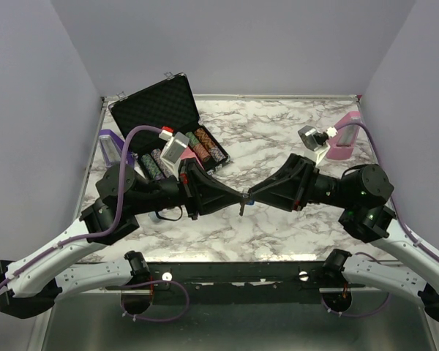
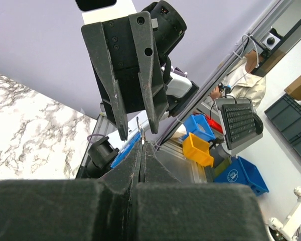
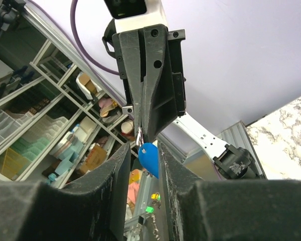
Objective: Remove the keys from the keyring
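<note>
Both grippers meet above the middle of the marble table (image 1: 278, 131). My left gripper (image 1: 239, 196) is shut, and its tips (image 2: 141, 144) pinch the thin metal ring (image 2: 139, 126) of the keyring. The blue oval tag (image 3: 148, 158) hangs from that ring between the fingers of my right gripper (image 3: 142, 148), which is open around it, the tag close to one finger (image 3: 166, 165). The tag also shows in the left wrist view (image 2: 122, 150). A thin small piece, probably the silver key (image 1: 241, 208), hangs below the fingertips in the top view. The key is not clear in the wrist views.
An open black poker chip case (image 1: 161, 106) with rows of striped chips (image 1: 197, 150) stands at the back left, close behind my left arm. A purple holder (image 1: 108, 144) is at the left edge and a pink one (image 1: 344, 140) at the back right.
</note>
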You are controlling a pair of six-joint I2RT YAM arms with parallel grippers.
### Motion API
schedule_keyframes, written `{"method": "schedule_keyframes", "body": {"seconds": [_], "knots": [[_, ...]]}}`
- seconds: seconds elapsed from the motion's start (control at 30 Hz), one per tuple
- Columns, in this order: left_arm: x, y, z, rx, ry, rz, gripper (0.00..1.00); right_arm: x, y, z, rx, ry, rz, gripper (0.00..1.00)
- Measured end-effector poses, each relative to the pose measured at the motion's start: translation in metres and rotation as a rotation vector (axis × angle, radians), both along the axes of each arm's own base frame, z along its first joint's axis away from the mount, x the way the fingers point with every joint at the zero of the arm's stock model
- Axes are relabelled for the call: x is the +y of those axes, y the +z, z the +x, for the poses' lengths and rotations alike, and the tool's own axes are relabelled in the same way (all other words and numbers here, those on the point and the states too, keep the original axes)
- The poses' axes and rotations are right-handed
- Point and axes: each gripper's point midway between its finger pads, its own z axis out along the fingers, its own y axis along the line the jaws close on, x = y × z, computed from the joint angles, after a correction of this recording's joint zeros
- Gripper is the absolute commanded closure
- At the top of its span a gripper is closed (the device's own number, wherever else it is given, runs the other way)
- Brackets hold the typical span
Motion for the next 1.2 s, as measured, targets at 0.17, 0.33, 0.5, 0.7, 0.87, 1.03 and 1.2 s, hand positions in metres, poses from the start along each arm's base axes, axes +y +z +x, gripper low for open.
{"method": "schedule_keyframes", "body": {"seconds": [0.17, 0.33, 0.5, 0.7, 0.87, 1.03, 1.2], "knots": [[-0.0015, 0.0015, 0.0025, 0.003, 0.009, -0.008, 1.0, 0.0002, 0.0015, -0.0001, 0.0, 0.003, 0.009, 0.71], [-0.0027, 0.0009, 0.0034, 0.008, 0.01, -0.007, 1.0, -0.0004, 0.0042, -0.001, -0.002, 0.006, 0.02, 0.73], [-0.0028, 0.0012, 0.0033, 0.013, 0.009, -0.008, 1.0, -0.001, 0.0062, -0.0035, -0.013, 0.018, 0.027, 0.73], [-0.0019, 0.0035, 0.0024, 0.011, 0.007, -0.017, 1.0, -0.0014, 0.0068, -0.0084, -0.019, 0.047, 0.044, 0.85], [-0.0013, 0.0056, 0.002, 0.009, 0.006, -0.025, 1.0, 0.0, 0.0074, -0.0086, -0.014, 0.057, 0.05, 0.92], [-0.0006, 0.0073, 0.0016, 0.006, 0.006, -0.031, 1.0, -0.0004, 0.0091, -0.009, -0.016, 0.058, 0.057, 0.97], [0.0, 0.0078, 0.0011, 0.006, 0.005, -0.032, 1.0, -0.0005, 0.0094, -0.0091, -0.017, 0.059, 0.058, 0.99]]}}
